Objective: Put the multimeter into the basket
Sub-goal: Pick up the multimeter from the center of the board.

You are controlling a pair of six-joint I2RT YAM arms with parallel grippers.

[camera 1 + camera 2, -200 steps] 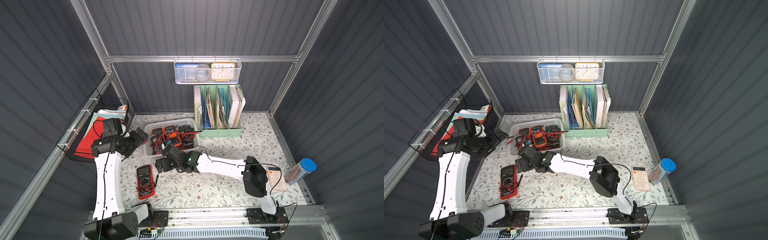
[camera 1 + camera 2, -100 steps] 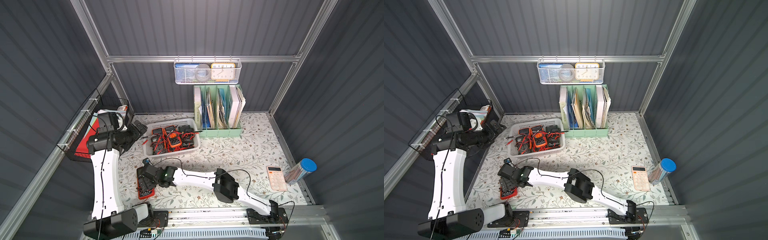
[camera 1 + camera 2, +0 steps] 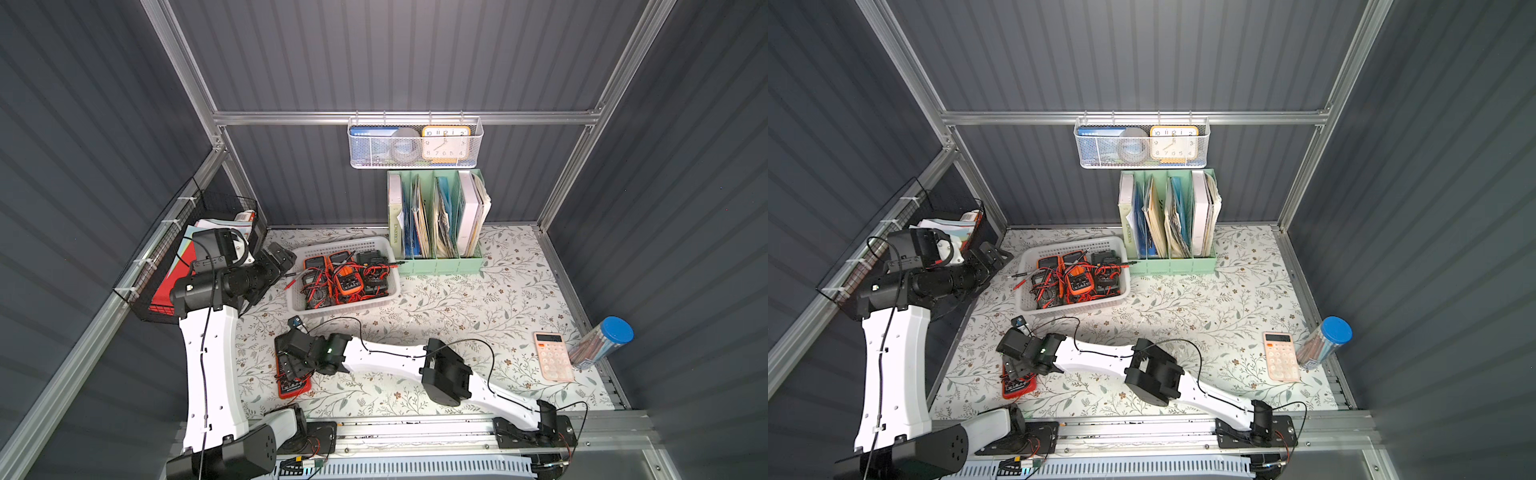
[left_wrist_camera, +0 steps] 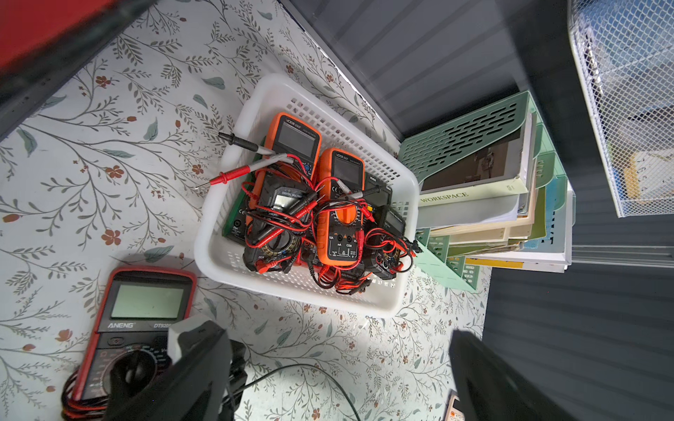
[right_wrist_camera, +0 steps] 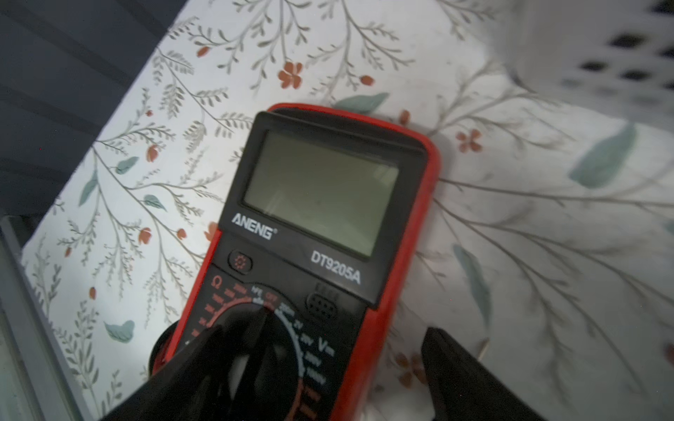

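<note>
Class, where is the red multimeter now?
In both top views the red multimeter lies on the left side of the table, in front of the white basket, beneath the right pincer.

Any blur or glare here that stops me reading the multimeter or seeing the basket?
Right wrist: multimeter label readable though soft, basket corner badly blurred. Left wrist: basket contents sharp, edges bent by the wide lens. Both top views: sharp, no glare, but the right arm hides most of the multimeter.

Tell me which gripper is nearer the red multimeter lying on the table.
Right. The right gripper sits directly over the red multimeter, fingers either side; the left gripper hangs off beside the basket.
</note>
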